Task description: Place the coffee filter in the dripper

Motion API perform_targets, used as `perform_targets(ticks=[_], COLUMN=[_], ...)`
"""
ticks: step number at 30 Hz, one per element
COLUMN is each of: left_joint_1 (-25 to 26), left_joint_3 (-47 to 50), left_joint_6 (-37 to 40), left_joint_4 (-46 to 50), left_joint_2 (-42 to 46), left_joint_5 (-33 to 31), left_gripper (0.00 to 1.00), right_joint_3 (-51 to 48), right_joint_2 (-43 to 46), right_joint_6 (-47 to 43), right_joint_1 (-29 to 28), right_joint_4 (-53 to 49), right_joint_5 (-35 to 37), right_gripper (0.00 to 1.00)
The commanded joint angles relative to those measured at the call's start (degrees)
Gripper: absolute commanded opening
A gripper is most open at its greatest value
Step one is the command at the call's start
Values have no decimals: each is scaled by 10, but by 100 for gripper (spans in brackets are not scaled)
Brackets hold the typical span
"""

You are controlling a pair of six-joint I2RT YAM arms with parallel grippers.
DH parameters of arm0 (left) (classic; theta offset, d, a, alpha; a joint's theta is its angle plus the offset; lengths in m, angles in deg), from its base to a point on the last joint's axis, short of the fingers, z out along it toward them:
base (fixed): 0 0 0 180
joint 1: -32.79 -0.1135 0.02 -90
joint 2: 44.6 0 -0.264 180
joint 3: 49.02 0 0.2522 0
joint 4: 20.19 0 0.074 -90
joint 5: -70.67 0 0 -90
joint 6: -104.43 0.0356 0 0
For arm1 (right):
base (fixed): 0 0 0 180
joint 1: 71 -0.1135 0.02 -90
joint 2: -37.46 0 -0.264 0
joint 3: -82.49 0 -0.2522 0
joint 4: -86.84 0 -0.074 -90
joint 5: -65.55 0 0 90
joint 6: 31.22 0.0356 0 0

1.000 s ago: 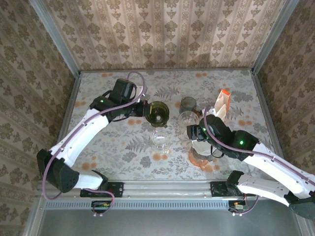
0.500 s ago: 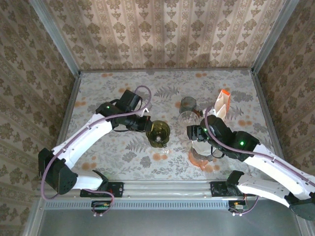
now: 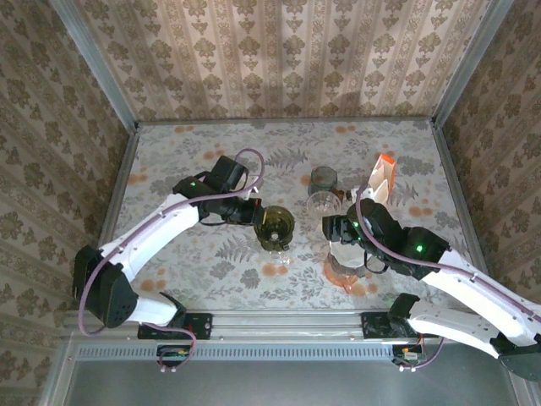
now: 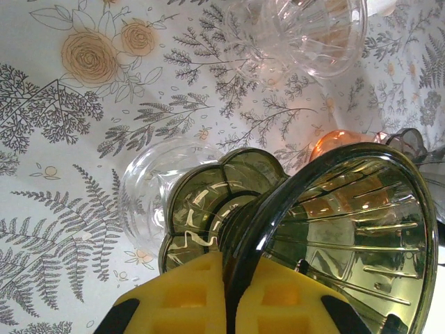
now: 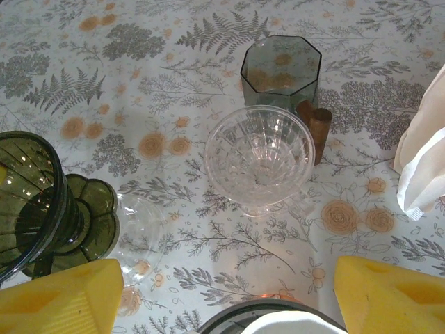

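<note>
The flower-printed table (image 3: 169,161) carries everything. The left arm (image 3: 161,224) reaches across it toward the middle, and the right arm (image 3: 456,275) is bent in from the right.

At the right rear, near the right arm's fingers, the coffee filters (image 3: 378,184) stand upright as a white sheaf with an orange top. Their folded paper edge appears at the right border of the right wrist view.

The green dripper (image 4: 348,229) is tilted in the left gripper (image 4: 229,296). The yellow pads are pinched tight on either side of its rim wall. Its scalloped foot points at the clear glass cup (image 4: 149,195) (whether foot and cup touch cannot be told).

The right gripper (image 5: 226,296) is spread wide, with one yellow finger at each lower corner of its wrist view, and it has hold of nothing that can be seen. A dark rim with white inside shows at the bottom edge between the fingers.

Just ahead of the right gripper a clear ribbed funnel (image 5: 259,156) stands upright. A grey octagonal tumbler (image 5: 280,69) stands behind it, and a small brown piece (image 5: 314,129) is just beside the funnel. An orange dish (image 3: 342,277) lies near the table's front edge, under the right wrist.
</note>
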Motion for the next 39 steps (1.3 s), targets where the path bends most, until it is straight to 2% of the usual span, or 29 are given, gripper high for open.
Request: perform_targets(ticks=[1,12,18,23,25,26,27,30,32,35,39], left_joint_1=[-4,-14,-15,-30,-41,-48,-55,-74,-84,-104,-117], left_joint_3=[3,29,35,34,32,30,29,25,33,75,134], left_joint_6=[8,3,-5,-17,-24,-27,-30,-37,-48,-79,-116], left_joint_4=[-4,-19,-31,-37,-42,-45,-49,-68,-94,-163,-243], left_joint_2=[0,0,9,39,60,70,82,117,139,167,189], left_joint_5=[6,17,18,15,14,16,19,17,12,43,73], left_gripper=[0,0,29,60,69,78,100,100,100,100,98], right_joint_3=[-1,1,2,5,6,7,8,21,36,61,75], right_joint_2=[11,13,14,15,15,13,11,-7,-32,-75,-137], right_joint_6=[4,4,5,6,6,6,6,4,-2,-8,-24], right_joint_1=[3,2,2,3,2,2,3,17,52,138,238], right_joint_4=[-16,-19,-19,-22,-23,-23,-22,-18,-13,-1,20], right_joint_5=[6,8,8,7,8,9,10,14,-1,-61,-69], right_gripper=[81,81,81,82,82,82,82,83,79,70,59])
